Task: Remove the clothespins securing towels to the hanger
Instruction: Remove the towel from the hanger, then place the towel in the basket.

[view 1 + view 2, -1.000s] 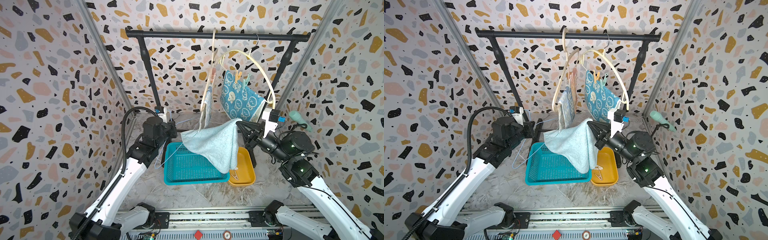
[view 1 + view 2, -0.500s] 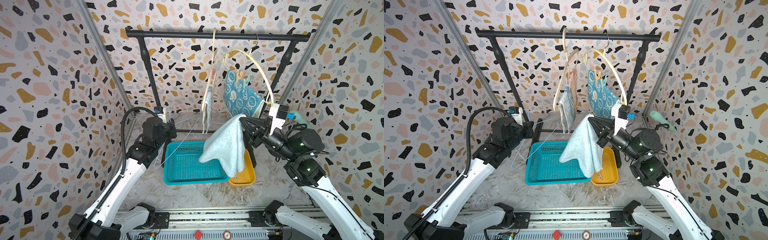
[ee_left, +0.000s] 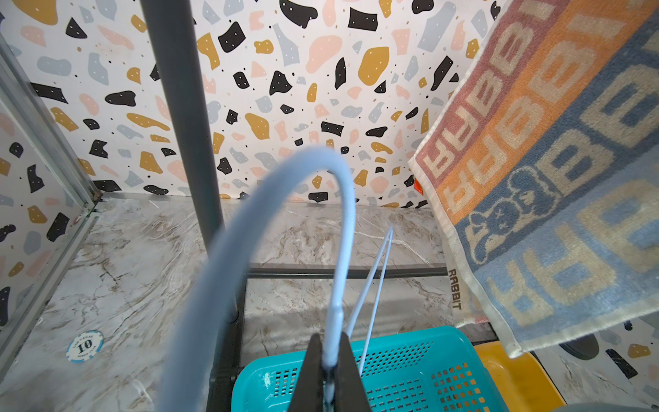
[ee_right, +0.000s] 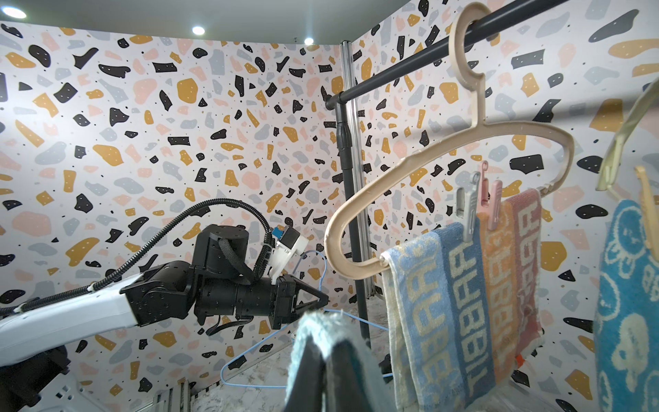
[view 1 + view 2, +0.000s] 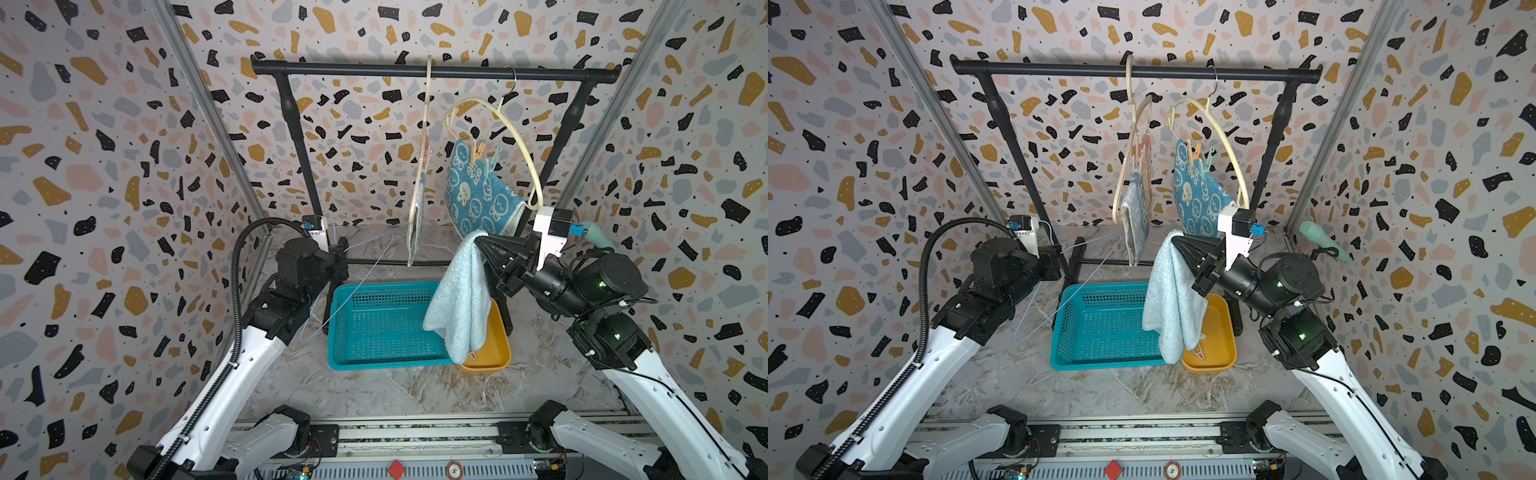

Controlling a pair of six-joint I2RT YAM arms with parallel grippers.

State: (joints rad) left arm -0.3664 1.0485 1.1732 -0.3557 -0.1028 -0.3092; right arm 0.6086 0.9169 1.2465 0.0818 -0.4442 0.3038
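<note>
My right gripper (image 5: 478, 241) is shut on a corner of the plain pale blue towel (image 5: 459, 303), which hangs free over the basket's right end. My left gripper (image 3: 330, 342) is shut on a bare light blue wire hanger (image 3: 342, 214), held low at the left. The striped towel (image 4: 463, 292) hangs on a beige hanger (image 4: 474, 139), pinned by a grey clothespin (image 4: 469, 207) and a pink one (image 4: 494, 203). The teal rabbit towel (image 5: 478, 199) hangs on a cream hanger (image 5: 519, 137) under a peach clothespin (image 5: 476, 151) and a mint one (image 5: 492, 160).
A teal mesh basket (image 5: 374, 320) sits mid-floor with a yellow tray (image 5: 496, 345) against its right side; a loose clothespin (image 5: 1200, 353) lies in the tray. The black rail (image 5: 415, 70) spans the back. A poker chip (image 3: 84, 346) lies on the floor at the left.
My right gripper has risen a little with the pale blue towel. The cloth, spread out toward the left before, now hangs straight down. The left arm has moved slightly to the left.
</note>
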